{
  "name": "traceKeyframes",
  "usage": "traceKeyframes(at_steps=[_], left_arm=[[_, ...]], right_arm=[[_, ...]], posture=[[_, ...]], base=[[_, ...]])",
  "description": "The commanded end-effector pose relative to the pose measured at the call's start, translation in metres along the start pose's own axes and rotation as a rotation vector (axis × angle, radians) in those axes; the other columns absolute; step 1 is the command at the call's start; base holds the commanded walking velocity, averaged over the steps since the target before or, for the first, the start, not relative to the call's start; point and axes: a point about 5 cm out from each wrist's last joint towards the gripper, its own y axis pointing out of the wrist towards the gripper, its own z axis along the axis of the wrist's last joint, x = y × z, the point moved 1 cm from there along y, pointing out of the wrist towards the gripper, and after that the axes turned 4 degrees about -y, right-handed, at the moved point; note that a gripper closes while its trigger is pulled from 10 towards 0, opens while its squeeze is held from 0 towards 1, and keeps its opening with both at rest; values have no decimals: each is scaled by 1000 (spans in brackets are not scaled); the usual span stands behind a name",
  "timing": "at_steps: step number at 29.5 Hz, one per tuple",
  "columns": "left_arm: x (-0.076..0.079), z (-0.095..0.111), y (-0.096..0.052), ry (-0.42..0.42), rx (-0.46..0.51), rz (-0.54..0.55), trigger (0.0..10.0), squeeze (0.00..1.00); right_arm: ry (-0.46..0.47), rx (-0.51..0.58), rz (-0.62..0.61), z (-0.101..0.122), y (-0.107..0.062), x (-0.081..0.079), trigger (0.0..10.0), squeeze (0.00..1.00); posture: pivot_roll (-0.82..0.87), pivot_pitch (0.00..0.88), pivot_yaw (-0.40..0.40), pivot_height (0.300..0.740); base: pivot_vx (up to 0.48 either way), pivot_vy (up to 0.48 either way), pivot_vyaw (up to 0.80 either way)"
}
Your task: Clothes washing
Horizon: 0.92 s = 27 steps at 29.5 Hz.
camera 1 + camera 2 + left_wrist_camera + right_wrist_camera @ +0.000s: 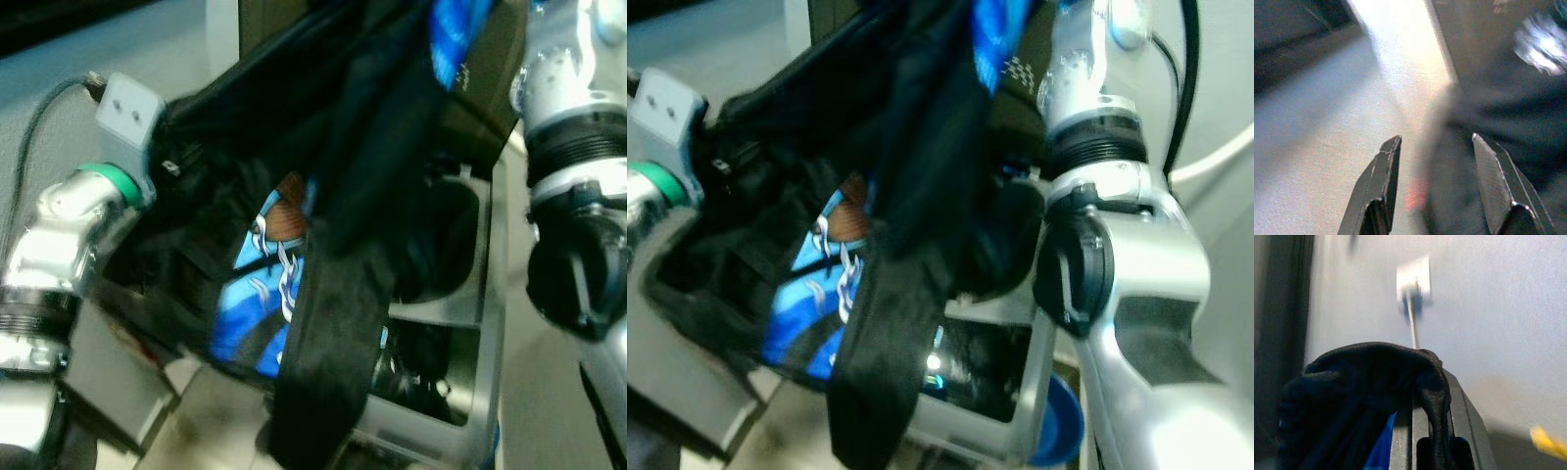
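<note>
A black garment (pixel 333 294) with a blue patterned part (pixel 265 284) hangs in front of me, lifted high by my right arm (pixel 568 127). In the right wrist view my right gripper (pixel 1432 421) is shut on the black cloth (pixel 1366 382), which drapes over its fingers. My left arm (pixel 69 215) reaches into the garment's left side. In the left wrist view my left gripper (pixel 1436 138) is open, with dark cloth (pixel 1508 112) just beyond its fingers. The pictures are blurred.
A grey washing machine (pixel 470 323) with dark clothes in it stands below and behind the hanging garment. A blue round object (pixel 1058 421) lies beside its lower right corner. A wall outlet (pixel 1413 276) with a cable sits on the pale wall.
</note>
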Motion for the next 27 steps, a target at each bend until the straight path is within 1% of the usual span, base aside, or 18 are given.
traceKeyframes(at_steps=[1,2,3,5,7,8,9,11,12,13,15,16,17,20,21,22,23,27], left_arm=[[-16,10,2,68,37,68,10000,0],[-16,10,2,68,37,68,10000,0],[-21,19,4,92,65,78,10000,0],[-21,24,6,113,74,74,10000,0],[-10,19,9,95,67,31,10000,0],[-10,19,9,95,67,31,10000,0],[2,9,9,36,57,-17,10000,0],[2,9,9,36,57,-17,10000,0],[11,2,8,-8,53,-49,10000,0],[11,2,8,-8,53,-49,10000,0],[64,-11,-6,-154,84,-227,10000,0],[64,-11,-6,-154,84,-227,10000,0],[86,-8,-15,-201,121,-271,10000,0],[101,-3,-25,-249,156,-273,10000,0],[107,3,-32,-277,180,-244,10000,0],[110,7,-37,-292,195,-218,10000,0],[110,9,-41,-308,202,-192,10000,0],[113,13,-48,-315,214,-178,10000,0]], right_arm=[[-152,-9,30,-8,-8,-5,10000,0],[-152,-9,30,-8,-8,-5,10000,0],[-255,-61,36,-23,-17,-9,10000,0],[-323,-83,67,-35,-28,-16,10000,0],[-300,-155,199,-62,-51,-42,10000,0],[-300,-155,199,-62,-51,-42,10000,0],[-249,-197,360,-77,-70,-67,10000,0],[-249,-197,360,-77,-70,-67,10000,0],[-210,-223,468,-86,-83,-84,10000,0],[-210,-223,468,-86,-83,-84,10000,0],[-136,-339,764,-110,-132,-124,10000,0],[-136,-339,764,-110,-132,-124,10000,0],[-113,-407,813,-119,-149,-129,10000,0],[-59,-508,772,-130,-160,-126,10000,0],[-21,-571,697,-136,-163,-117,10000,427],[3,-610,631,-139,-164,-109,10000,502],[-2,-617,599,-140,-164,-104,10000,1000],[-52,-590,627,-136,-164,-98,10000,1000]], posture=[[97,92,14,740],[97,92,14,740],[100,95,11,740],[100,95,8,740],[112,101,4,740],[112,101,4,740],[110,106,1,740],[110,106,1,740],[111,106,2,740],[111,106,2,740],[116,100,-14,740],[116,100,-14,740],[128,97,-23,740],[139,97,-35,740],[147,91,-42,740],[156,87,-50,740],[156,87,-50,740],[164,76,-59,740]], base=[[0,0,0],[0,0,0],[0,0,0],[0,0,0],[0,0,0],[0,0,0],[0,0,0],[0,0,0],[0,0,0],[0,0,0],[0,0,0],[0,0,0],[0,0,0],[0,0,0],[0,0,0],[0,0,0],[0,0,0],[0,0,0]])
